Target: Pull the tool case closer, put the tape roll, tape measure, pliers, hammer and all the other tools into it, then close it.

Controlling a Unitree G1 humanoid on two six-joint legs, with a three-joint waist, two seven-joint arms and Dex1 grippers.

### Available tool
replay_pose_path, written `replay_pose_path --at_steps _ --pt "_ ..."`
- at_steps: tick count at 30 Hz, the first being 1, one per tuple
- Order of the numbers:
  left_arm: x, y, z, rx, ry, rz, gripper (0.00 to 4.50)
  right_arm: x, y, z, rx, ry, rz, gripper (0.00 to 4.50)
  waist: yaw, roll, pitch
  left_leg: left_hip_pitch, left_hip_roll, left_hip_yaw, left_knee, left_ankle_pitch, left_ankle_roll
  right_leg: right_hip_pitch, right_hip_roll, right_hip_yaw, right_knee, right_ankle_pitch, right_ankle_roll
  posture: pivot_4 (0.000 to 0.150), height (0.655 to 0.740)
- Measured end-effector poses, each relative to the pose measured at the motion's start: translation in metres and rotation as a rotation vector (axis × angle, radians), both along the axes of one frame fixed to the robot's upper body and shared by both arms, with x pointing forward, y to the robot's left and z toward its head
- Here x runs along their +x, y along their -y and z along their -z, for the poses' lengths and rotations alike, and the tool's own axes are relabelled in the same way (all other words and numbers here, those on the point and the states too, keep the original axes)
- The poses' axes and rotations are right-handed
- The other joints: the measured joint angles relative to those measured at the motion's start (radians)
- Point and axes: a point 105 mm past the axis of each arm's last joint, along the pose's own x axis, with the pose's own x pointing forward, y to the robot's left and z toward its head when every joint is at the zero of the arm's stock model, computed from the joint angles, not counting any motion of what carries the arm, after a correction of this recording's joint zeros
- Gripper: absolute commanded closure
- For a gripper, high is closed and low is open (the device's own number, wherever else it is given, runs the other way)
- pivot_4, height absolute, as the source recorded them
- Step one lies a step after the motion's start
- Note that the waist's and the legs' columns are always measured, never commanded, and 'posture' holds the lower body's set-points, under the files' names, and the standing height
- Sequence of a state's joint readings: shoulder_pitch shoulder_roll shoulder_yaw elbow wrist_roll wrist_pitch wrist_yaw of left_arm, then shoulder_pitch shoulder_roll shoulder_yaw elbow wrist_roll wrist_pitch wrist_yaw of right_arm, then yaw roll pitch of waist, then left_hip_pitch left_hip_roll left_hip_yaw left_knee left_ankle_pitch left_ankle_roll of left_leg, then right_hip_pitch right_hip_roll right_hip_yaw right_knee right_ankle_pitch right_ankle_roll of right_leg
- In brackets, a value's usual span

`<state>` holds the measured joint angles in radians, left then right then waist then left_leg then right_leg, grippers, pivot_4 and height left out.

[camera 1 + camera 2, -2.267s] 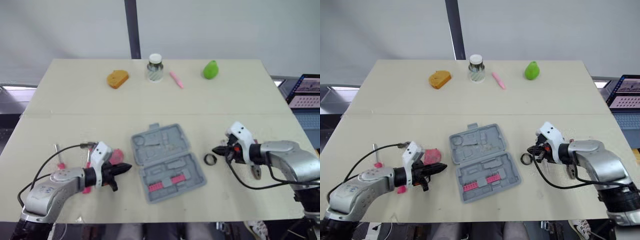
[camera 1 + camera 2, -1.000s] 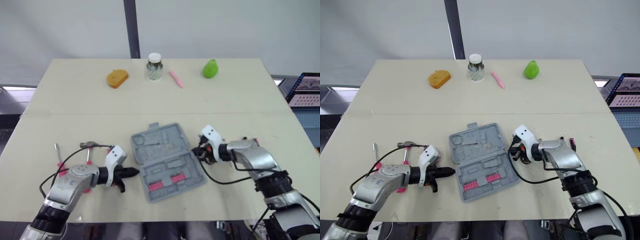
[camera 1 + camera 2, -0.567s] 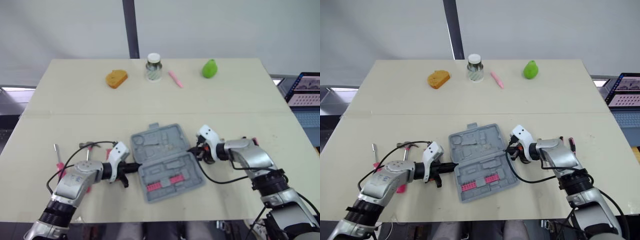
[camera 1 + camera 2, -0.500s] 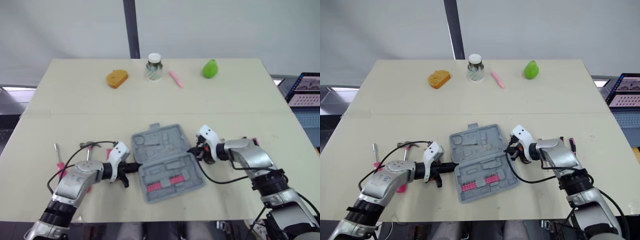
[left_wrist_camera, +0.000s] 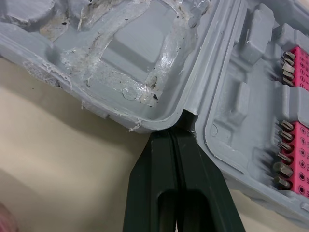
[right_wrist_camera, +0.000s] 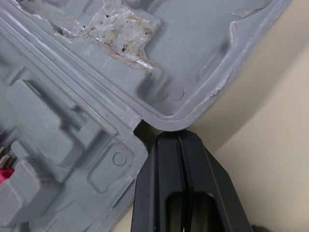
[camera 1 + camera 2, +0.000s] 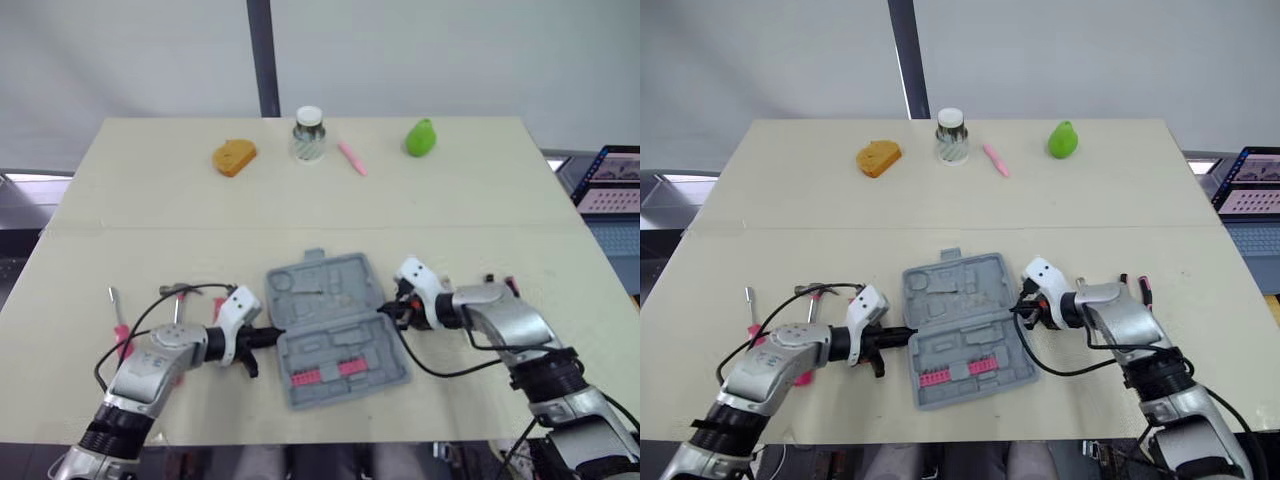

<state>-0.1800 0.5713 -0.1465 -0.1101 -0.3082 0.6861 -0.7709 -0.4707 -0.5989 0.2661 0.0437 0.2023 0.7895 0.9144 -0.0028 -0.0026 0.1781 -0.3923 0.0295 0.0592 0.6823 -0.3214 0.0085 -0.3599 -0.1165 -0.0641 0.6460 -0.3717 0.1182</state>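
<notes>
One open grey moulded-plastic tool case [image 7: 330, 300] holds two pink bit strips [image 7: 302, 376]; the left gripper [image 7: 271, 335] and right gripper [image 7: 384, 312], fingers pressed together, sit at its hinge ends.

The tool case [image 7: 335, 330] is matt grey moulded plastic, with rough glossy residue [image 5: 125, 53] in one half. Its bits [image 5: 285, 133] look metal, held in pink plastic strips [image 5: 301, 145]. The tabletop [image 7: 150, 220] is smooth and matt.

Orange sponge [image 7: 234, 157], lidded jar [image 7: 309, 135], pink pen [image 7: 352, 159], green pear [image 7: 421, 137]
</notes>
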Motion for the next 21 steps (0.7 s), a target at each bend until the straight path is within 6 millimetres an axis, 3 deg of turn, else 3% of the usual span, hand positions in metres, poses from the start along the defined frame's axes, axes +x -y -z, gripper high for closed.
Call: replay_pose_path --at_steps 21 --pt "-0.022 0.003 0.004 0.01 -0.048 0.026 4.5 -0.038 0.005 0.008 -0.001 -0.079 -0.01 4.49 0.001 0.0 0.0 0.0 0.0 0.0 0.0 0.0 0.0 0.0 -0.002 0.001 -0.002 0.0 0.0 0.15 0.695"
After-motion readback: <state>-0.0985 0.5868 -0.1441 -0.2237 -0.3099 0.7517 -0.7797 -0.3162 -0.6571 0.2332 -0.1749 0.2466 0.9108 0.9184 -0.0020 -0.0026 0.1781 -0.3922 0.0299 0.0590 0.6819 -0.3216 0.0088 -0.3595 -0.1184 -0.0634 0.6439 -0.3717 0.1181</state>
